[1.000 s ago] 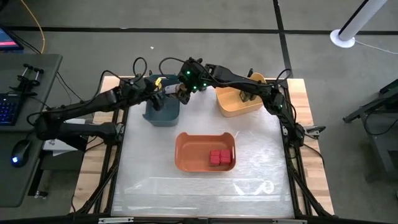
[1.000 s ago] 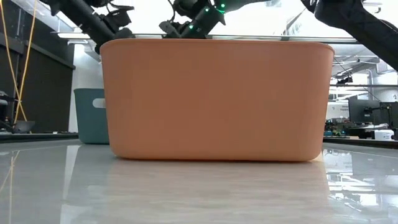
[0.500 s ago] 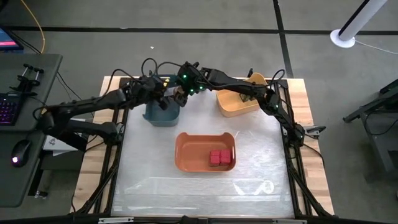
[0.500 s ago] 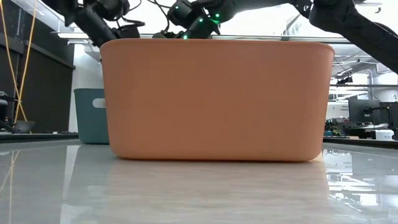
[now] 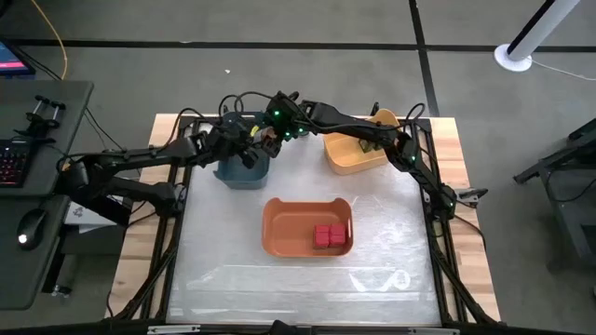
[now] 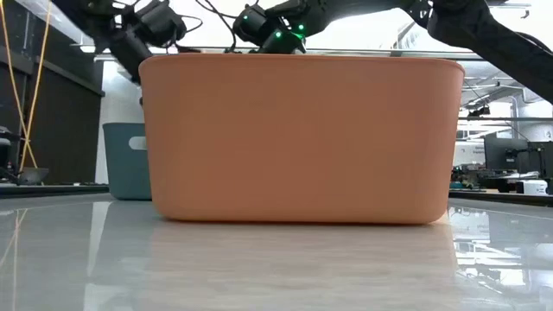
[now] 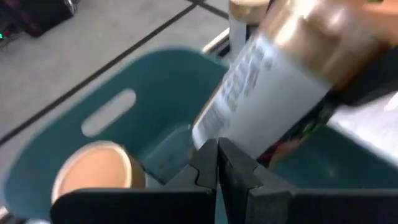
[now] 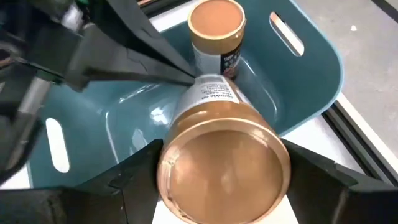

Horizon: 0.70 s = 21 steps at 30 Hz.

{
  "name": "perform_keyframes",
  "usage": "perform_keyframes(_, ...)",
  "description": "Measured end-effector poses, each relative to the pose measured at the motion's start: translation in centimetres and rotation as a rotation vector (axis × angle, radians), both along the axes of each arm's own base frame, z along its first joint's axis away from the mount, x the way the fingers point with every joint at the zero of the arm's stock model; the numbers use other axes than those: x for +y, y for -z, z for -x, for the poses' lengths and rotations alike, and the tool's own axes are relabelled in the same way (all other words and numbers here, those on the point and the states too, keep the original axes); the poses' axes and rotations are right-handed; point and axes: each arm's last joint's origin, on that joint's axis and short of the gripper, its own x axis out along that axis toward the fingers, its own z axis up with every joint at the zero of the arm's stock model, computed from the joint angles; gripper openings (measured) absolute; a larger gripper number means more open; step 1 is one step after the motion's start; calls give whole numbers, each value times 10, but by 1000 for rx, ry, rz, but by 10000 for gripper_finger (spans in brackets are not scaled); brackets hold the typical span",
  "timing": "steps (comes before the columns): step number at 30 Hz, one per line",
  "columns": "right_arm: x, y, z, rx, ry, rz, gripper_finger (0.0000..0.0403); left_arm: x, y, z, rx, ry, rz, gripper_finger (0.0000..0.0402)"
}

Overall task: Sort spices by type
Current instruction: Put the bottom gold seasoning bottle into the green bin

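A smooth, rounded blue plastic bin (image 8: 311, 68) with slot handles holds 1 upright round jar (image 8: 216, 28) with a tan lid. The right gripper (image 8: 221, 180) reaches over that bin, its fingers clamped on the sides of a second jar (image 8: 221, 155), glossy tan lid and white label. The left gripper (image 7: 217, 165), fingers pressed together and empty, points into the bin beside it, while red blocks lie in the orange bin (image 5: 279, 228).

Blue bin (image 5: 244, 170): upper left of bench
Yellow bin (image 5: 356, 154): upper right
Orange bin (image 5: 307, 226): centre
Keyboard (image 5: 13, 160): far left
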Motion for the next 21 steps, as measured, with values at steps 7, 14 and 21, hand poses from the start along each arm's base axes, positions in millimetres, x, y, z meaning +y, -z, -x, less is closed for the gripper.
perform_keyframes(7, 0, -2, -1, -14, -3, 2, 300, -2, 10, 3, -65, -34, 15, 0)
perform_keyframes(14, 1, -5, -3, -48, -2, 6, 299, -1, 12, 1, -64, -34, 15, 0)
perform_keyframes(21, 2, -5, -3, -46, -4, 13, 300, 1, 21, -3, -25, -31, 37, 0)
